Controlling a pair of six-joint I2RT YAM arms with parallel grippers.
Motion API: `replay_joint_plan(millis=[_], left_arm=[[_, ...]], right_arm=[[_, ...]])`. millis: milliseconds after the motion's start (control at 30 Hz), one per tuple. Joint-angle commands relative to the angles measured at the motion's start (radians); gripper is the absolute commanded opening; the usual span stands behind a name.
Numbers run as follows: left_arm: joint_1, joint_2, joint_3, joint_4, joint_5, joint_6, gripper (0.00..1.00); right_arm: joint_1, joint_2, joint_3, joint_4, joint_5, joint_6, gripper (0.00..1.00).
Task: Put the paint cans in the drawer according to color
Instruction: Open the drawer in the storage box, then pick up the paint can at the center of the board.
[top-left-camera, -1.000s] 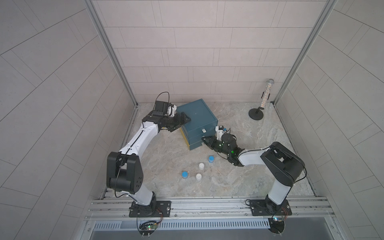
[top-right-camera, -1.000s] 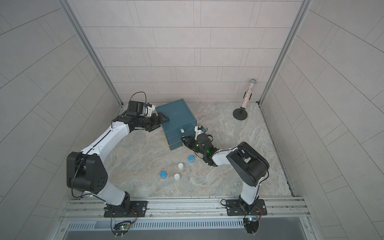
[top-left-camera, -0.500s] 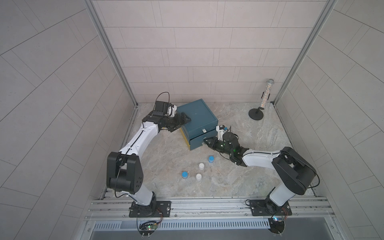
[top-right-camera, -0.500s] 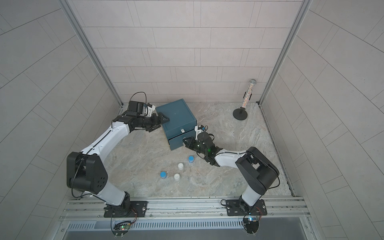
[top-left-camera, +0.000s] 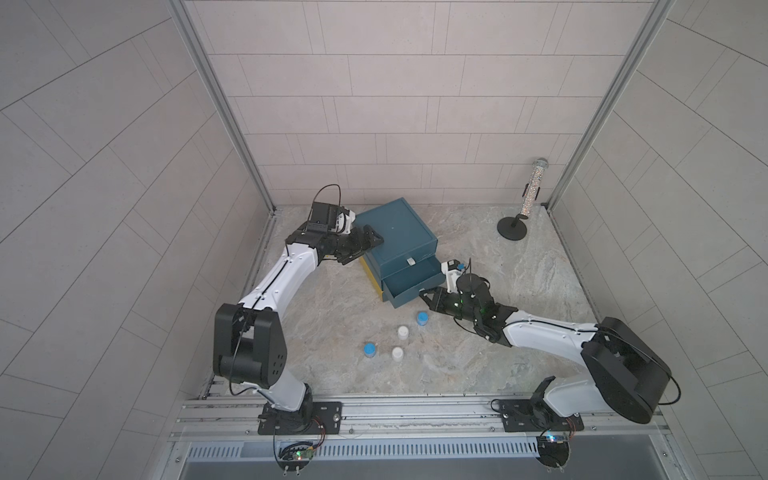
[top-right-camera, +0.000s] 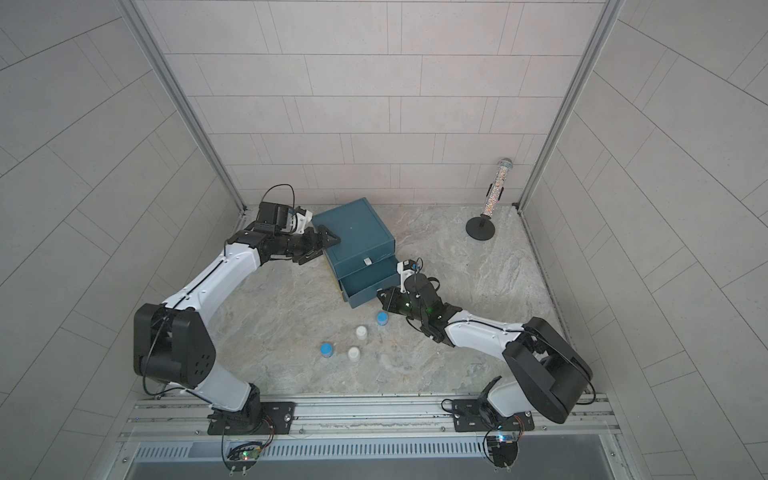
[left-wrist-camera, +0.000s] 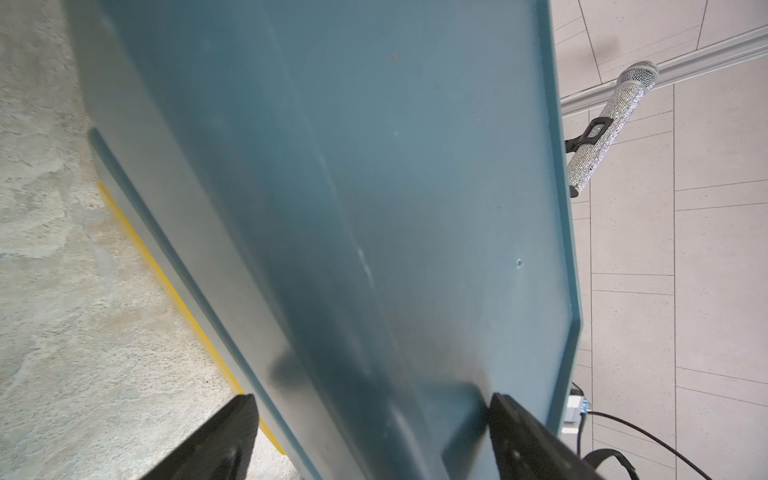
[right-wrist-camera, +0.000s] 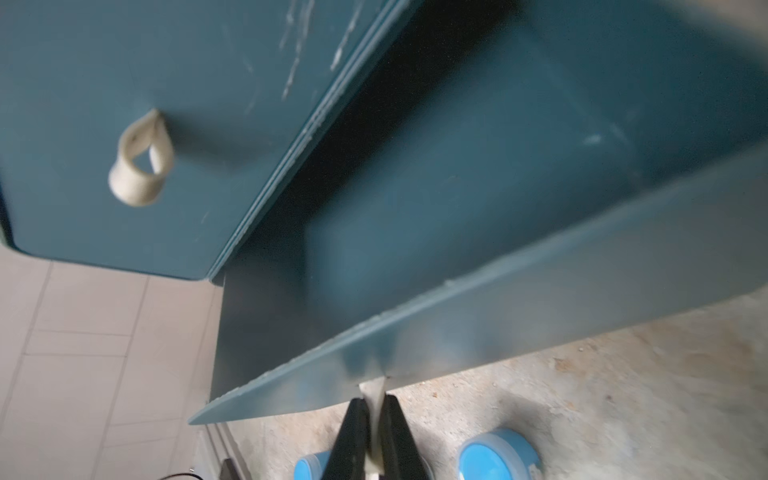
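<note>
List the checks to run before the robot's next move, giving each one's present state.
1. Lower drawer pulled open: ok.
2. Visible part of its inside free of cans: ok.
3. Right pincer released from the pull tab: not ok, the tab is pinched in it.
4. Left pincer placed to steady the cabinet: ok, open jaws straddle its corner.
5. Both blue cans and both white cans upright on the floor: ok.
6. Red cans found: cannot tell, none in view.
</note>
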Motion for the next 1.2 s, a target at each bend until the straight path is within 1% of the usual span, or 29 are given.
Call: replay_joint_plan(millis=[0,100,167,333,433,533,733,900,1033,1167], left_arm=[[-0.003,0.02,-0.008,-0.073,-0.032,0.009,0.93],[-0.002,0.021,-0.008,-0.073,-0.036,0.01,0.93],[-0.003,0.022,-0.008,-0.074,-0.037,0.01,0.93],[-0.002,0.019,-0.007,-0.074,-0.033,0.01,0.93],[-0.002,0.018,-0.006,-0.074,-0.031,0.008,0.93],[-0.002,0.016,-0.006,-0.074,-0.032,0.008,0.93],[-0.002,0.018,-0.008,-0.074,-0.037,0.01,0.93],[-0.002,0.02,-0.008,-0.074,-0.036,0.01,0.93],[-0.002,0.018,-0.007,-0.074,-0.037,0.011,0.93],[-0.002,0.017,-0.007,-0.076,-0.038,0.013,0.93]], right_arm=[[0.006,-0.054,0.016,-0.16,0.067,-0.089,0.32],[0.008,-0.115,0.016,-0.24,0.107,-0.119,0.48],[0.018,-0.164,0.015,-0.313,0.134,-0.146,0.53],[0.088,-0.277,0.016,-0.484,0.234,-0.236,0.57],[0.133,-0.301,-0.015,-0.517,0.272,-0.264,0.57],[0.164,-0.293,-0.055,-0.486,0.29,-0.267,0.57],[0.179,-0.238,-0.079,-0.388,0.305,-0.262,0.58],[0.191,-0.139,-0.075,-0.297,0.291,-0.277,0.64],[0.215,-0.058,-0.061,-0.239,0.303,-0.288,0.64],[0.239,-0.005,-0.04,-0.207,0.35,-0.313,0.64]])
